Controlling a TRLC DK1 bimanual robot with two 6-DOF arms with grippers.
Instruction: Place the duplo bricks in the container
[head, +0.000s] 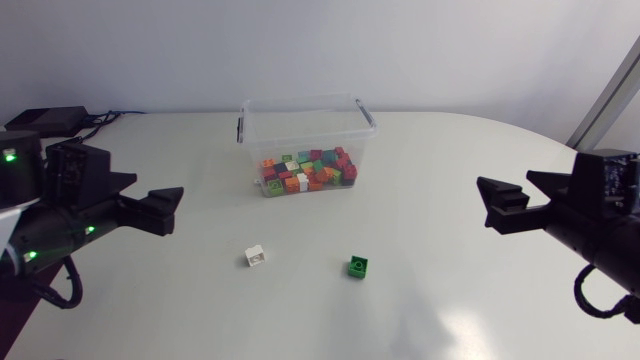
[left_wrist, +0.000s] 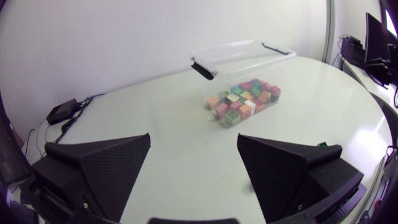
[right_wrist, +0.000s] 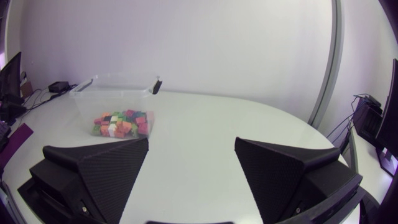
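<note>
Bricks (head: 305, 172) of many colours lie in a heap inside the box (head: 305, 112), a clear tub w/ no lid on. The box stands at the far middle of the surface (head: 420, 300). Red, orange, green, white and pink ones are all mixed up on its floor.

Two more bricks sit out on the bare surface, nearer than the box and well apart from it. White brick (head: 256, 257) is a bit left of the middle. Green brick (head: 357, 267) is to its right, w/ a gap between them.

Left gripper (head: 168, 210) is at the left side, up off the surface. Its fingers are spread wide w/ nothing between them, and it points right, toward the middle. White brick is the closer one to it, but still well apart.

Right gripper (head: 505, 200) is at the right side, also spread wide and holding nothing, pointing left. Green brick is the closer one to it, also well apart.

From the left wrist cam, a bit of green brick peeks out just past one finger, and the box is far ahead. Cables (head: 95, 115) lie at the far left corner.
</note>
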